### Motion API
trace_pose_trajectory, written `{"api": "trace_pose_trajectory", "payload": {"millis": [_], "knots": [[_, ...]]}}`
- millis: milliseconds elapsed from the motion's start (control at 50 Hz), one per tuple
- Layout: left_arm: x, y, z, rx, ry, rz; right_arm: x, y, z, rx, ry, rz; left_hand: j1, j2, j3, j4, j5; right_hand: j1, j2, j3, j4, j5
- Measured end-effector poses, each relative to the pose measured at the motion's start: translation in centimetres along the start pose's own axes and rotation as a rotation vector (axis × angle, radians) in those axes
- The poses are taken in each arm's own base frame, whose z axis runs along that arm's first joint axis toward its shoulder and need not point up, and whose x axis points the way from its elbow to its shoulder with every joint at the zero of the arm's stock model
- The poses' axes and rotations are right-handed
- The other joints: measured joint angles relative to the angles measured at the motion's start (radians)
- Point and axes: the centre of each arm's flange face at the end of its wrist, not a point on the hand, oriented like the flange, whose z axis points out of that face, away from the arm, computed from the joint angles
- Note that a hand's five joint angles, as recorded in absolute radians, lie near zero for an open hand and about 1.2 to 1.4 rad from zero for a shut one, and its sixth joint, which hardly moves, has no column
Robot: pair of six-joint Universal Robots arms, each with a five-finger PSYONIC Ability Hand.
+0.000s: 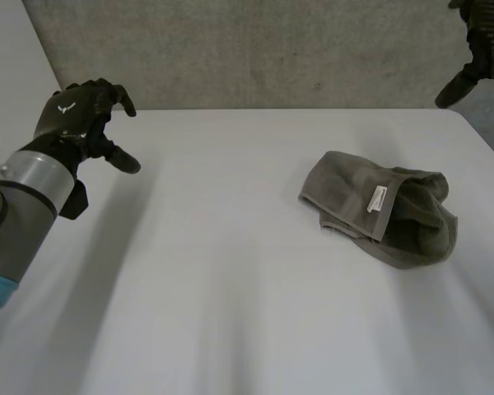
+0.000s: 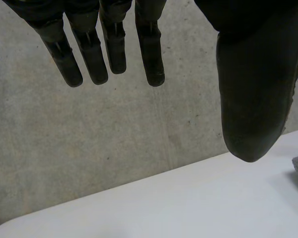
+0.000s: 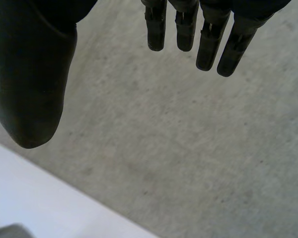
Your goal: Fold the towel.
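- Two hands are seen raised clear of the towel, and it is touched by neither.
- The towel is found lying on the white table as a bunched, partly doubled-over heap, with its white label turned up near its middle.
- The left hand is held well apart from the towel, off its left end. Its fingers are seen straight and spread from the thumb, and nothing is held.
- The right hand is held beyond the towel's far right side, against the grey wall. Its fingers are likewise straight, and nothing is gripped.
- The towel's long axis is judged to run across the table, with its right end slanted slightly toward the robot.
- The right hand is judged the nearer of the two. The left would have to be carried over bare table to reach the towel's left end.
- No tidy fold is judged to have been made yet, and the heap would probably need to be spread flat first.
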Motion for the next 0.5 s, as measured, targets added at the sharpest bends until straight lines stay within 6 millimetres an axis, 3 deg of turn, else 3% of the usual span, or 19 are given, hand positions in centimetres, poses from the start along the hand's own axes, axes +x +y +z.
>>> {"api": "trace_pose_trajectory", "payload": {"millis": [200, 500], "knots": [[0.5, -2.5, -0.2, -0.059, -0.017, -0.008, -0.4, -0.6, -1.3, -0.165, -0.072, -0.015, -0.017, -0.020, -0.025, -0.019, -0.015, 0.000, 0.000, 0.000, 0.000, 0.000], [1.3, -5.7, -0.7, 0.000, 0.003, -0.001, -0.1, -0.9, -1.5, -0.242, -0.081, -0.018, -0.017, -0.020, -0.025, -0.019, -0.015, 0.000, 0.000, 0.000, 0.000, 0.000]]}}
